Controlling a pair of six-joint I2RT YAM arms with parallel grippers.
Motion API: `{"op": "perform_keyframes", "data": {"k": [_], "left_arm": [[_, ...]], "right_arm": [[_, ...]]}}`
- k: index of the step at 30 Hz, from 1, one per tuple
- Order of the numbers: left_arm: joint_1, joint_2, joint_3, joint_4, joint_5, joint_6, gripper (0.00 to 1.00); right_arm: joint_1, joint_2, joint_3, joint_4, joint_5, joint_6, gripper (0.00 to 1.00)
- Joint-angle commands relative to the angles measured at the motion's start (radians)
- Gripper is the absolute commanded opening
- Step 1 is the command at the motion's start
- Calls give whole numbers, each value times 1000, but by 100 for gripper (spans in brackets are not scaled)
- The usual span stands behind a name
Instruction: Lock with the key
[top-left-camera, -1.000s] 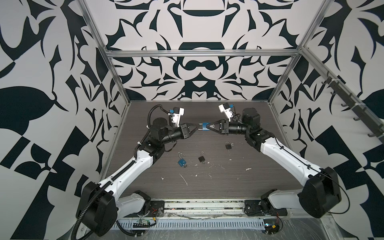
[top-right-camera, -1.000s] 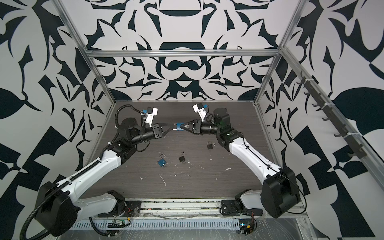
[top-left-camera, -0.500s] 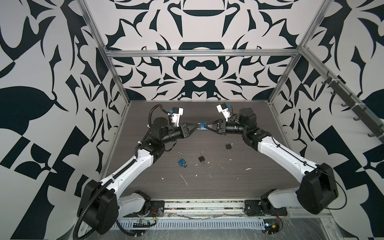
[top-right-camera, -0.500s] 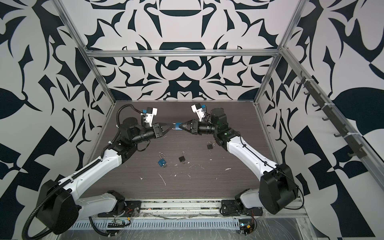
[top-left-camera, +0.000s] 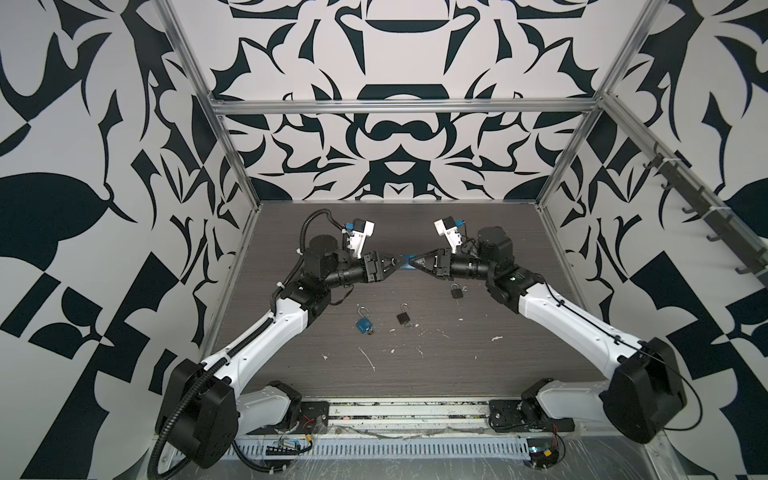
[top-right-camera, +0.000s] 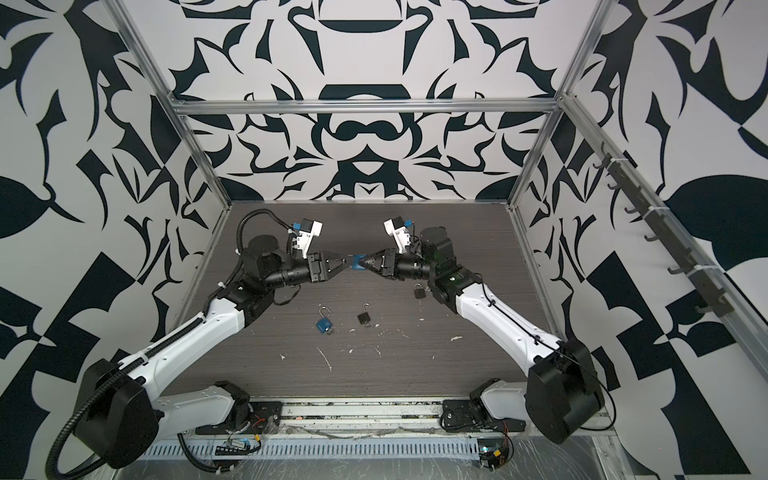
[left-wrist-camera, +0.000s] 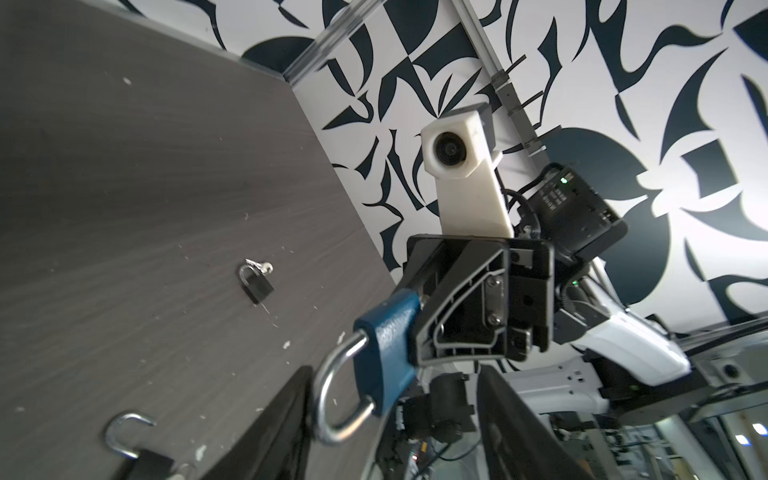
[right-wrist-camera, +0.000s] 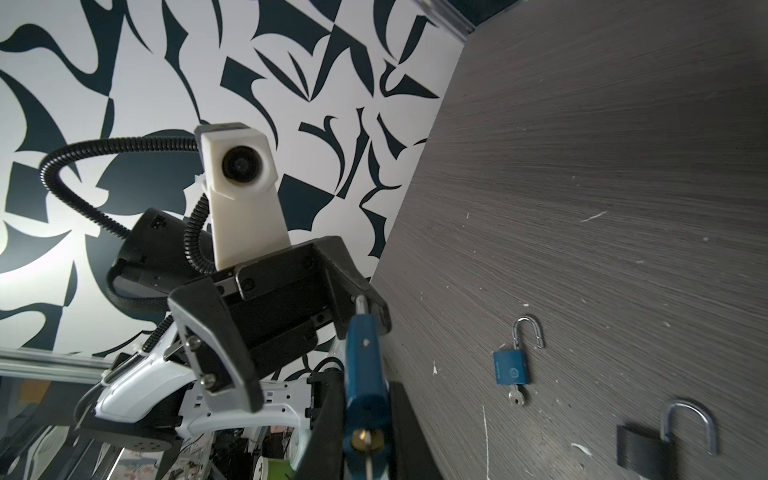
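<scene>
1. The left hand (top-left-camera: 398, 264) had just sprung open. A second before, it was pinched shut. Its jaws now stood apart on either side of the shackle (left-wrist-camera: 328, 395) and clasped nothing.
2. The right hand (top-left-camera: 411, 264) faced it tip to tip, well above the desk (top-left-camera: 457, 365). It stayed clamped on the body of the blue padlock (left-wrist-camera: 388, 345), which hung between the two hands.
3. The release probably meant the left hand had finished pressing the shackle in. What likely remained was turning or withdrawing the key (right-wrist-camera: 368, 459).
4. The padlock had a blue body and a silver shackle that pointed away from the right hand, into the left hand's gap. Both shackle legs seemed to meet the body, though blur left this uncertain.
5. The small key sat in the brass keyhole (right-wrist-camera: 365, 438), at the end of the body nearest the right hand's palm.
</scene>
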Motion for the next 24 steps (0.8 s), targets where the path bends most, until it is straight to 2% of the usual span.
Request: {"op": "perform_keyframes", "data": {"k": [1, 7, 14, 20, 24], "left_arm": [[56, -29, 26, 25, 77, 12, 74], [88, -8, 38, 43, 125, -9, 79], [87, 8, -8, 207, 171, -111, 84], [86, 58, -44, 372, 231, -231, 84], [84, 114, -43, 380, 239, -242, 84]], "right_arm": [[-41, -63, 0, 16, 75, -22, 0], [-50, -80, 8, -22, 76, -46, 0], [-50, -79, 5, -7, 49, -45, 0], [-45, -81, -36, 175, -2, 20, 0], [-37, -87, -56, 236, -20, 34, 0]]}}
